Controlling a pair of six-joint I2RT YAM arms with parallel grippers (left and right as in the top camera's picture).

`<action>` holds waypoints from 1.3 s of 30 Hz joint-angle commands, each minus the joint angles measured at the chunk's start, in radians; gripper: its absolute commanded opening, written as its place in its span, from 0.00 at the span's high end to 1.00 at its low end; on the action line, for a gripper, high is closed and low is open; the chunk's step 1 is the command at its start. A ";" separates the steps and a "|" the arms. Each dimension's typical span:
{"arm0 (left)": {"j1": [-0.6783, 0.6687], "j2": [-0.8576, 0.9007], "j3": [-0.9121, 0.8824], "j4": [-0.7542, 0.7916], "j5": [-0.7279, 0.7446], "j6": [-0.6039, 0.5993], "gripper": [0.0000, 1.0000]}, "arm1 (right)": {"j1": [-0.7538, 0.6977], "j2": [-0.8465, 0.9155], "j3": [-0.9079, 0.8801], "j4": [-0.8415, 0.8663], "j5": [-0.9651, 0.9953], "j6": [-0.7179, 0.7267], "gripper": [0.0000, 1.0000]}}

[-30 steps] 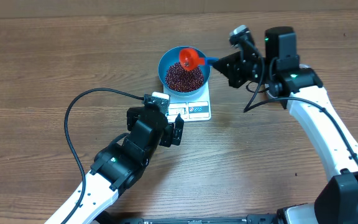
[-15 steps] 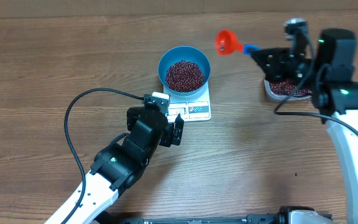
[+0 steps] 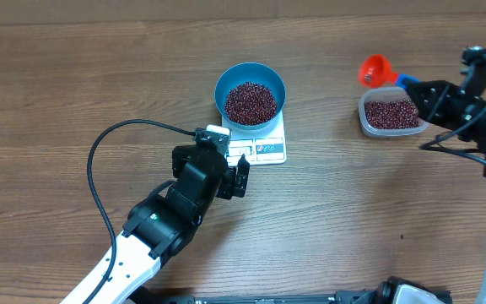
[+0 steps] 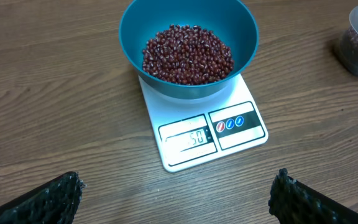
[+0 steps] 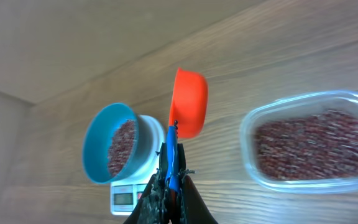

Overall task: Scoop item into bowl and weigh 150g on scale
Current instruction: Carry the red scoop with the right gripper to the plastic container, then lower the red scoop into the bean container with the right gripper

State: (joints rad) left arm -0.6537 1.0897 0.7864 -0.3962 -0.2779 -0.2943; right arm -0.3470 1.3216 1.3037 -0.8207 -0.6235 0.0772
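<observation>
The blue bowl (image 3: 251, 95) stands on the white scale (image 3: 266, 149) and holds a heap of dark red beans (image 4: 188, 53). Digits show on the scale (image 4: 229, 140) display. My right gripper (image 3: 423, 91) is shut on the blue handle of a red scoop (image 3: 375, 70), which hangs just left of the clear tub's far corner. From the right wrist, the scoop (image 5: 188, 102) sits between bowl (image 5: 114, 149) and tub, with my right gripper (image 5: 171, 180) clamped on its handle. My left gripper (image 4: 176, 199) stands wide open and holds nothing, just in front of the scale.
A clear plastic tub (image 3: 389, 114) with more beans sits at the right of the wooden table. A black cable (image 3: 99, 160) loops left of my left arm. The tub (image 5: 309, 143) fills the right side of the right wrist view.
My right gripper has carried the scoop from over the bowl away to the right, to beside the clear tub. The left arm and the bowl have not moved.
</observation>
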 commanded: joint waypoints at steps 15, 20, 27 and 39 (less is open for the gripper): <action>0.005 0.002 0.023 0.003 -0.010 -0.017 0.00 | -0.059 -0.018 0.033 -0.073 0.346 -0.669 0.96; 0.005 0.002 0.023 0.003 -0.010 -0.017 0.00 | -0.058 -0.018 0.033 -0.078 0.346 -0.741 0.96; 0.005 0.002 0.023 0.003 -0.010 -0.017 0.01 | -0.040 -0.016 0.031 -0.079 0.347 -0.754 0.96; 0.005 0.002 0.023 0.003 -0.010 -0.017 0.00 | 0.005 0.023 0.031 -0.083 0.393 -0.763 0.96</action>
State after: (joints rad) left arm -0.6537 1.0897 0.7864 -0.3962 -0.2779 -0.2947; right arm -0.3458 1.3373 1.3037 -0.9081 -0.2569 -0.6807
